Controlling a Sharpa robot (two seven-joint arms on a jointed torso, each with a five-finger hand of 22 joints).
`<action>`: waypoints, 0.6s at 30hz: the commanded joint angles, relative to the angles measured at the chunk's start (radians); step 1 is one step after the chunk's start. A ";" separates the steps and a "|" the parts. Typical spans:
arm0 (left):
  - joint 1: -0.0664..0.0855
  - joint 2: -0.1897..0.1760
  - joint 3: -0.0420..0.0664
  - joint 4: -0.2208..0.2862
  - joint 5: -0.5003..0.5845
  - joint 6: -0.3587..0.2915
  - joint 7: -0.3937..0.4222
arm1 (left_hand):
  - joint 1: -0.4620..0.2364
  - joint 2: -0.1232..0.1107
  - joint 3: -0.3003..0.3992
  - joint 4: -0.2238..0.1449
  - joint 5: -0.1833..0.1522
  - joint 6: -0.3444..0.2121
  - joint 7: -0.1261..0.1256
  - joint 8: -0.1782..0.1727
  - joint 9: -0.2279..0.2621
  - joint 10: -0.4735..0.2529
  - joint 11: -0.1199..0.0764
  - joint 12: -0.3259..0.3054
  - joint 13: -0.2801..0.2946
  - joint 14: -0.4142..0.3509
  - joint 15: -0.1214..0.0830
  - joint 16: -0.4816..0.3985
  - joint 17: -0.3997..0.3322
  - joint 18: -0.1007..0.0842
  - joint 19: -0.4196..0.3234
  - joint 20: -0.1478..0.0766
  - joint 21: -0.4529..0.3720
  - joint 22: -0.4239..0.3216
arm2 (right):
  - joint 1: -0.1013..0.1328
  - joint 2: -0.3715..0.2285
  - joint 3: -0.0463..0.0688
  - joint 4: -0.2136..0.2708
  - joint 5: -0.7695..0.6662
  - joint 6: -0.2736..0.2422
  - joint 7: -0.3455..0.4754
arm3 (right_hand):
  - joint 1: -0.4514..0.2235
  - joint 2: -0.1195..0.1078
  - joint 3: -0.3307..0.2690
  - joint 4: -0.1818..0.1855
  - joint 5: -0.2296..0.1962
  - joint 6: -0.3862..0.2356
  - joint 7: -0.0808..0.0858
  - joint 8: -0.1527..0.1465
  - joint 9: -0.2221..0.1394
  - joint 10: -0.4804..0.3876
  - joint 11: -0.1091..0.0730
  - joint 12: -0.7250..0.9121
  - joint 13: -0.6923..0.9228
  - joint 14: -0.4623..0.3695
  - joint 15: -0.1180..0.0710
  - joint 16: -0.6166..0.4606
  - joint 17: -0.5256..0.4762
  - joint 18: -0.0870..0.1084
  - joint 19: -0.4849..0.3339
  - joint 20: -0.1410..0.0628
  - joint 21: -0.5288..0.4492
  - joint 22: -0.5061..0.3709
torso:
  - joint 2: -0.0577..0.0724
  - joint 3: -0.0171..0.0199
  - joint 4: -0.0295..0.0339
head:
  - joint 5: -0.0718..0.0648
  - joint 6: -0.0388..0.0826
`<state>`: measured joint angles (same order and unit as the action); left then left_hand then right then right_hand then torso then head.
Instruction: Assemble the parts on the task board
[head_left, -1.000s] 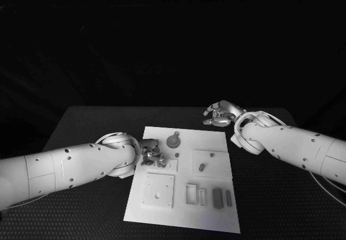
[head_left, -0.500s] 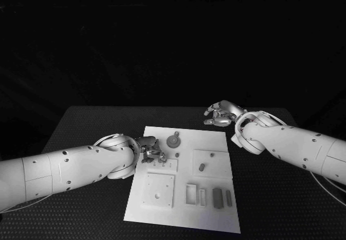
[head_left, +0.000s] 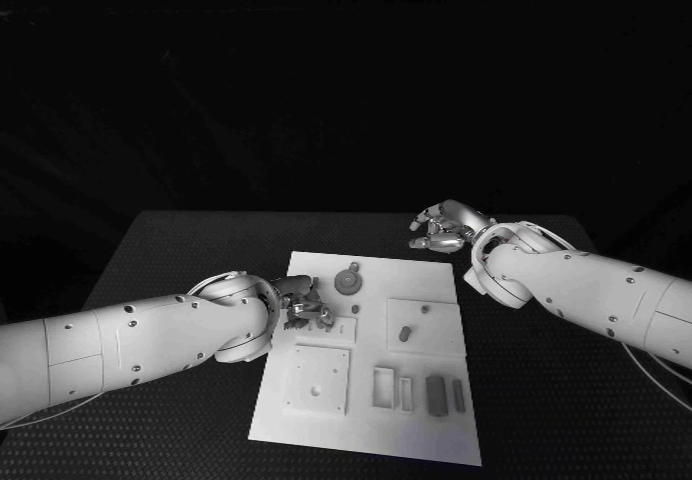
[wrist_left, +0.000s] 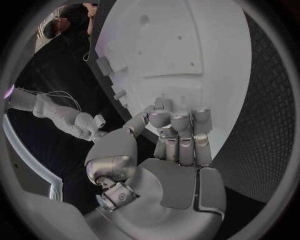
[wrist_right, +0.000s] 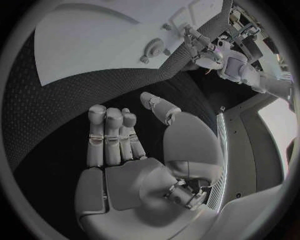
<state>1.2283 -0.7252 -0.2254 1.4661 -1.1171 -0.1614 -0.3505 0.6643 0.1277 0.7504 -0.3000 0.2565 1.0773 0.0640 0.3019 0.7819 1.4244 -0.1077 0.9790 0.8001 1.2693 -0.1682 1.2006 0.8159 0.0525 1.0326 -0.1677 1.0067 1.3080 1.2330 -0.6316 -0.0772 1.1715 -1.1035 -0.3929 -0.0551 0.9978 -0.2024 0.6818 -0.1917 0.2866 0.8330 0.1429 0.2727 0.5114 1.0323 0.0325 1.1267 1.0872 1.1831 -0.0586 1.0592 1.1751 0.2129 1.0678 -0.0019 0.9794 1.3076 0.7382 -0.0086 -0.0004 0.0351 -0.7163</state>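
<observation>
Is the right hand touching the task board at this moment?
Apart. In the right wrist view the right hand hangs open over black table, with the task board's edge well beyond its fingertips. The head view shows the same gap.

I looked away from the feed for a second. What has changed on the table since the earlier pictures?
The left hand has drawn slightly back along the left edge of the task board, toward the robot, holding a small part. The right hand stays off the board's far right corner, empty. The round part and the other parts have not moved.
</observation>
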 joint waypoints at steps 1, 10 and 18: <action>-0.001 0.000 0.000 0.003 0.009 0.014 -0.008 | -0.008 0.005 0.031 0.007 0.049 0.165 -0.077 0.003 0.001 -0.012 -0.017 0.007 -0.001 0.013 -0.014 0.004 -0.002 0.008 0.003 -0.092 0.005 0.019 | 0.000 0.000 0.000 0.000 0.000 0.014 0.002 | -0.008 0.004 -0.004 -0.003 0.005 0.023 0.017 0.002 -0.001 -0.107 0.016 0.005 -0.002 -0.004 0.000 0.007 -0.002 0.049 -0.002 0.000 -0.004 0.009 | 0.000 -0.0004 0.0001 | 0.001 -0.002; -0.007 0.003 -0.013 -0.002 -0.027 -0.031 -0.001 | -0.016 0.009 0.032 0.007 0.047 0.166 -0.078 0.003 0.002 -0.013 -0.018 0.009 -0.002 0.013 -0.013 0.006 -0.003 0.008 0.003 -0.092 0.007 0.019 | 0.000 0.000 0.000 0.000 0.000 0.014 0.002 | -0.008 0.004 -0.004 -0.003 0.005 0.023 0.017 0.002 -0.001 -0.107 0.016 0.006 -0.002 -0.004 0.000 0.007 -0.002 0.049 -0.002 0.000 -0.004 0.009 | 0.000 -0.0005 -0.0010 | 0.004 -0.001; -0.008 0.001 -0.013 -0.002 -0.025 -0.033 -0.002 | -0.019 0.008 0.033 0.007 0.043 0.167 -0.078 0.003 0.003 -0.012 -0.018 0.011 -0.002 0.014 -0.014 0.008 -0.003 0.009 0.004 -0.093 0.009 0.019 | 0.000 -0.001 0.000 -0.001 0.000 0.015 0.002 | -0.009 0.004 -0.004 -0.003 0.006 0.023 0.017 0.002 -0.001 -0.107 0.016 0.006 -0.003 -0.004 0.000 0.007 -0.002 0.049 -0.001 0.000 -0.004 0.009 | 0.001 -0.0005 -0.0012 | 0.002 -0.002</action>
<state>1.2226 -0.7244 -0.2365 1.4644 -1.1321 -0.1810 -0.3529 0.6396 0.1283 0.7614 -0.3110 0.2817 1.0774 0.0641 0.3069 0.7851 1.4242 -0.1075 0.9835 0.7992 1.2728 -0.1681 1.2044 0.8139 0.0524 1.0327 -0.1677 1.0105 1.3077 1.2330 -0.6326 -0.0772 1.1706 -1.1030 -0.3901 -0.0555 0.9979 -0.2025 0.6818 -0.1917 0.2866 0.8315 0.1444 0.2727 0.5115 1.0323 0.0324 1.1266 1.0854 1.1833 -0.0585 1.0633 1.1743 0.2141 1.0679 -0.0018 0.9795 1.3077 0.7383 -0.0096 -0.0019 0.0376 -0.7173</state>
